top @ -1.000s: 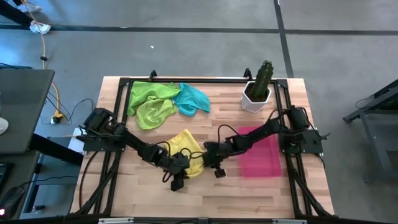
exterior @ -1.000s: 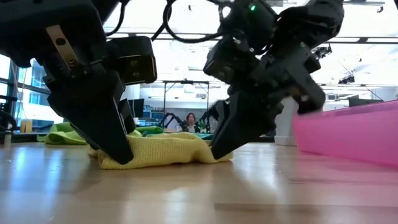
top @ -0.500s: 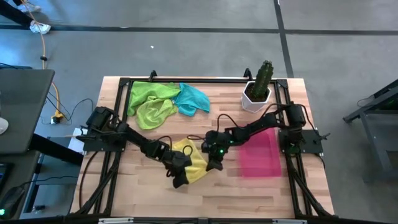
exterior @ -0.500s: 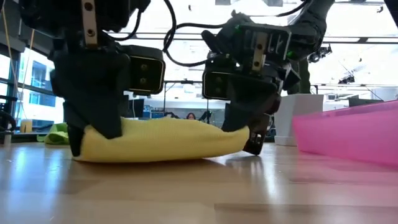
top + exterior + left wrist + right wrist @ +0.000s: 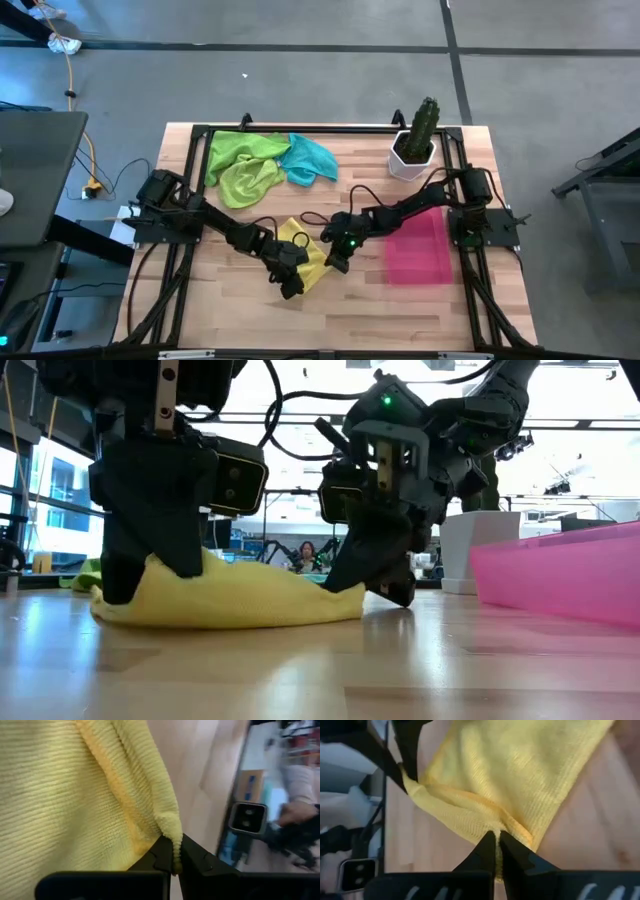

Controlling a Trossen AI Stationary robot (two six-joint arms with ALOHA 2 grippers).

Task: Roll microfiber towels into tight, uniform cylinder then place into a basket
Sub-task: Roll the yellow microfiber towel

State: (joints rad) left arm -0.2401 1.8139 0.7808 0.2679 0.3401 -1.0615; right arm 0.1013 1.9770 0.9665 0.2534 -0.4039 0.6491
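Much of the yellow towel [image 5: 301, 256] is hidden from above by the two dark arms, and the person in the room beyond the table is too small to be made out. The wooden table [image 5: 380, 305] is seen in a bright, glass-walled hall. The towel — ribbed, bunched into a low mound — lies on the table well apart from the pink basket [image 5: 420, 250]. One edge is pinched by the left gripper [image 5: 175, 862], its fingers pressed together on a fold; the other end of the same edge is pinched by the right gripper [image 5: 497, 851], nearer the basket. Two lime green towels [image 5: 240, 165] and a teal towel [image 5: 312, 158] are heaped at the far edge, with a potted cactus [image 5: 415, 140] beyond the basket.
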